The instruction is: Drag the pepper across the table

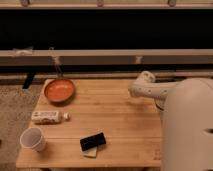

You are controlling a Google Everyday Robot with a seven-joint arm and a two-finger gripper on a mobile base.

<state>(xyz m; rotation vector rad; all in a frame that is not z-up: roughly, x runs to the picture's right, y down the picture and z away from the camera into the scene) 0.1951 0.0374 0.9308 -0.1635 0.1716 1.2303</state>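
Observation:
The light-wood table [115, 115] fills the middle of the camera view. No pepper shows anywhere on it; it is hidden or out of view. My white arm reaches in from the right over the table's right part. My gripper [133, 96] is at the arm's low left tip, just above the wood, mostly covered by the arm itself.
A round orange frying pan [59, 90] sits at the table's back left. A white bottle [48, 117] lies on its side at the left edge, with a white cup [33, 139] in front of it. A black block [93, 142] rests near the front edge. My bulky white body [187, 130] covers the table's right end.

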